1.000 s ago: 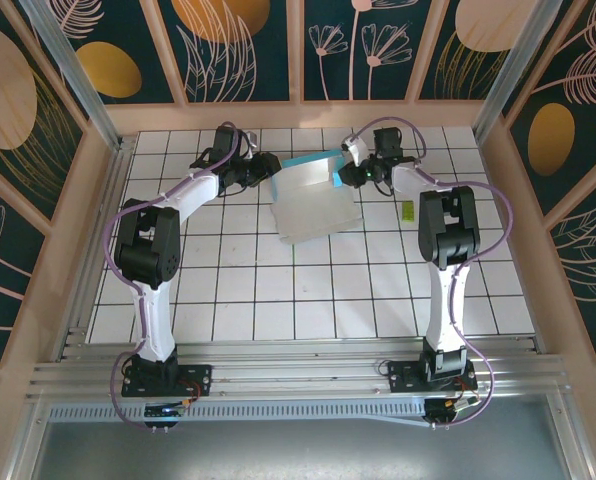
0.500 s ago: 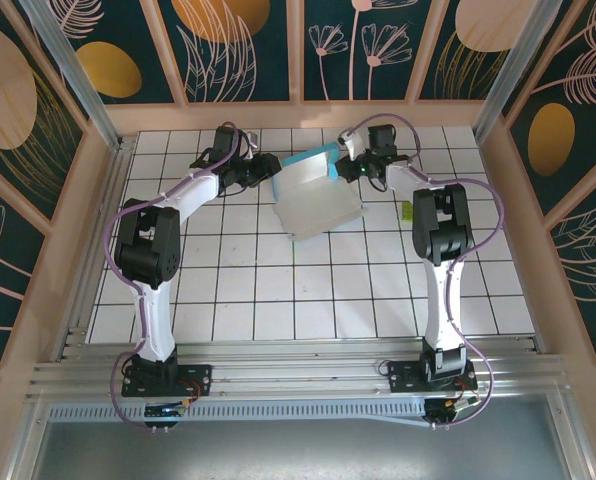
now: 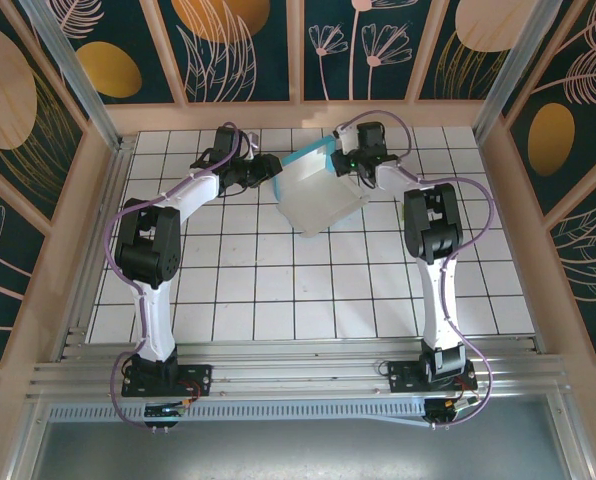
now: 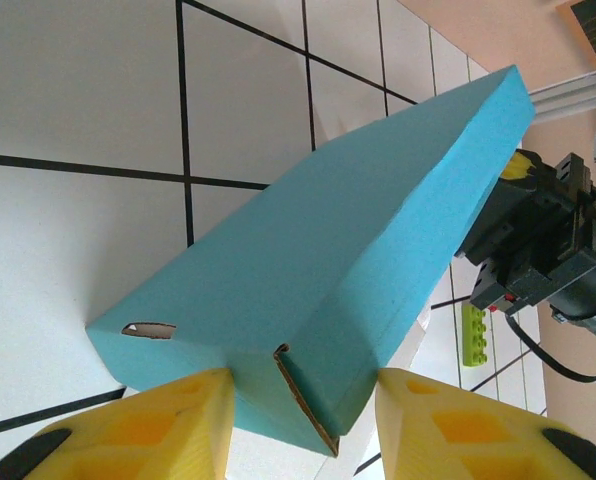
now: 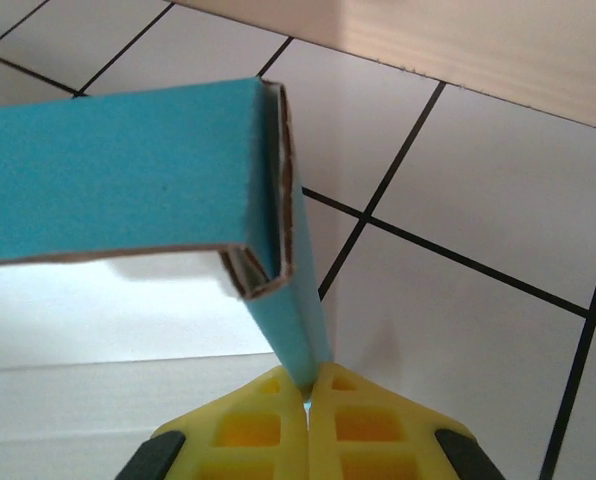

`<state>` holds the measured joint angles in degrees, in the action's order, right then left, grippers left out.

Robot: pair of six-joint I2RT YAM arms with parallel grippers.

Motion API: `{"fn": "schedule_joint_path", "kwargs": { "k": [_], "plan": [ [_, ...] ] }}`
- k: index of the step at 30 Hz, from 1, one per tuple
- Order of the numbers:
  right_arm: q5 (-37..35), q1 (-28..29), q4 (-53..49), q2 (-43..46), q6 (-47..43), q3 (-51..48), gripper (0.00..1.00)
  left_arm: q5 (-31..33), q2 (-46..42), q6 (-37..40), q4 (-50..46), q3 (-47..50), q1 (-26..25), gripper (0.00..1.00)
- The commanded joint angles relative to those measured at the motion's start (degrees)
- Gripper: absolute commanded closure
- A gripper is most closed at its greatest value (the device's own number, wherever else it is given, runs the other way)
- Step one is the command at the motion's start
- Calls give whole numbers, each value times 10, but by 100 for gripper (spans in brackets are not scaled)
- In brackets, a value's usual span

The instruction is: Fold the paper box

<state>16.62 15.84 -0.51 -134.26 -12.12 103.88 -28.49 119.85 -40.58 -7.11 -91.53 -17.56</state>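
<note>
Yellow-fingered, the left gripper point(image 4: 303, 390) has its jaws clamped across a turquoise corner of the paper box point(image 3: 318, 190), at its 10 o'clock. The box sits toward 12 o'clock on the tiled table point(image 3: 278, 290), white face up. At its 1 o'clock, the right gripper point(image 5: 306, 385) pinches a thin flap, jaws together.

Just ahead of the left claw point(image 4: 303, 388), the turquoise thin-card paper box point(image 4: 348, 230) is showing a matt, faintly grainy face, with raw brown fibre running along its cut edges. The yellow fingers point(image 5: 253, 430) of the right claw point(image 5: 306, 385) are looking like moulded, dull plastic. Under both claws the white tiled table point(image 3: 278, 290) is giving off a smooth, slight sheen from where I'm standing.
</note>
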Motion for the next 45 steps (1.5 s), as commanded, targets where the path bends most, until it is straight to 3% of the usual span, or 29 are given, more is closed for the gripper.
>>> {"fn": "schedule_joint_path", "kwargs": {
  "k": [1, 4, 11, 15, 18, 25, 28, 29, 30, 31, 37, 41, 45],
  "plan": [
    [-26, 20, 16, -17, 47, 7, 92, -17, 17, 8, -10, -11, -3, 59],
    [-32, 25, 23, -21, 32, 7, 82, -18, 16, 9, -11, -10, -3, 59],
    [-43, 24, 18, -39, -20, 40, 83, -21, 13, 8, -8, -9, 0, 59],
    [-51, 23, 9, -50, -54, 57, 68, -23, 11, 9, -9, -7, -1, 59],
    [-61, 20, -4, -59, -69, 77, 64, -22, 9, 11, -10, -3, -1, 59],
    [-10, 9, -45, -59, -113, 106, 61, -25, 8, 6, -5, -2, 0, 59],
    [72, -2, -71, -33, -127, 94, 40, -25, 9, 6, -4, -4, 0, 59],
    [94, -7, -70, -20, -130, 81, 27, -25, 11, 5, -4, -4, 0, 60],
    [115, -12, -68, -6, -138, 67, 7, -26, 12, 6, -4, -4, 0, 60],
    [129, -17, -65, 6, -146, 56, 1, -27, 13, 5, -4, -5, 0, 60],
    [215, -62, -11, 51, -230, -8, 2, -29, 12, 5, -3, -3, 0, 60],
    [290, -92, -1, 42, -294, 6, 7, -28, 13, 6, -6, -3, 0, 60],
    [265, -105, -14, -10, -331, 89, 12, -29, 14, 8, -7, -3, 0, 60]
  ]
}}
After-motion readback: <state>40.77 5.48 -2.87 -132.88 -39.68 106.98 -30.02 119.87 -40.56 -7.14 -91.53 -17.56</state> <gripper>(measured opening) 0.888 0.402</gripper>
